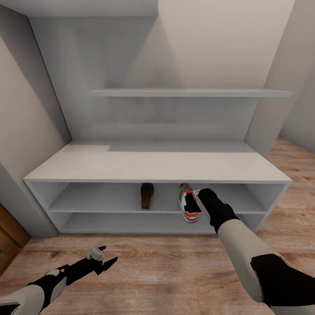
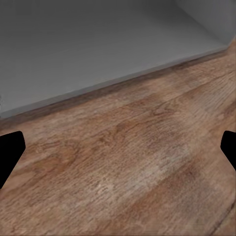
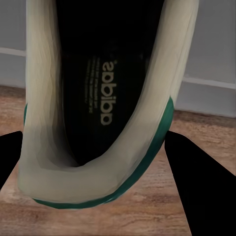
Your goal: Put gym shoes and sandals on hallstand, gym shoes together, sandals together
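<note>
A: Head view, nearest first: the left gripper point(image 1: 101, 258) hangs spread and empty over the wood floor point(image 1: 166, 262). How's the sneaker point(image 1: 189, 205)?

B: Light, soft-walled; the heel collar looks the best hold. The right gripper point(image 1: 195, 195) is clamped on it at the rack point(image 1: 157, 164) upper shelf.

A: Count?

B: 1 sneaker still held, 1 sandal point(image 1: 147, 195) shelved.

One gym shoe point(image 1: 189, 204) — one sandal point(image 1: 147, 195) — two pincers: left point(image 1: 104, 259), right point(image 1: 195, 195).

Home hallway: pale shoe rack point(image 1: 131, 166) with floating shelf point(image 1: 188, 92) stood in a wall nook, wood plank floor point(image 1: 166, 267) (simulated render), sneaker point(image 1: 188, 205) in the right gripper and sandal point(image 1: 147, 195) shelved.
</note>
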Controlling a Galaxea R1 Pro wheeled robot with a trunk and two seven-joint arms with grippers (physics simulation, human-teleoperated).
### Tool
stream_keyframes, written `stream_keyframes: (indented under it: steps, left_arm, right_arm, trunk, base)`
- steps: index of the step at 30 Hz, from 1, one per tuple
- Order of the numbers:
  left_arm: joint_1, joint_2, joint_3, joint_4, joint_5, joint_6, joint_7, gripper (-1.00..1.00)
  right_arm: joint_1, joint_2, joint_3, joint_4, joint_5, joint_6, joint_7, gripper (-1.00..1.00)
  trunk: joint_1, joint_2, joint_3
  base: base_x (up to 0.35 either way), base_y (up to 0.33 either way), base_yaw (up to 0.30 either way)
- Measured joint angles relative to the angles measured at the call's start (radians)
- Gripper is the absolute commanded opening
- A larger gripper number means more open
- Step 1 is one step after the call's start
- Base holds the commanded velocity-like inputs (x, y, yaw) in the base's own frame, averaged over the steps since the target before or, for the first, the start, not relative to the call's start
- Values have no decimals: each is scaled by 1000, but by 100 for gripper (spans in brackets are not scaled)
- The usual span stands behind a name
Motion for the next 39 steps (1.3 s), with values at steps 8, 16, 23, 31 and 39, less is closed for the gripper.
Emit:
stream_keyframes:
  steps: [8, 16, 23, 31, 39]
  left_arm:
    - [0, 0, 0, 0, 0, 0, 0, 100]
    - [0, 0, 0, 0, 0, 0, 0, 100]
    - [0, 0, 0, 0, 0, 0, 0, 100]
    - [0, 0, 0, 0, 0, -1, 0, 100]
    - [0, 0, 0, 0, -1, -1, 0, 100]
  right_arm:
    - [0, -1, 0, 3, 0, -24, 0, -100]
    - [0, -1, 0, 14, 2, -45, 0, -100]
    - [0, -1, -1, 26, 4, -49, 0, -100]
    - [0, -1, -1, 29, 4, -49, 0, -100]
    - [0, -1, 0, 29, 4, -49, -1, -100]
  trunk:
    - [0, 0, 0]
    - [0, 0, 0]
    - [0, 0, 0]
    - [0, 0, 0]
    - [0, 0, 0]
  base:
    - [18, 0, 0]
    - [2, 0, 0]
    - [9, 0, 0]
    - [132, 0, 0]
    - [26, 0, 0]
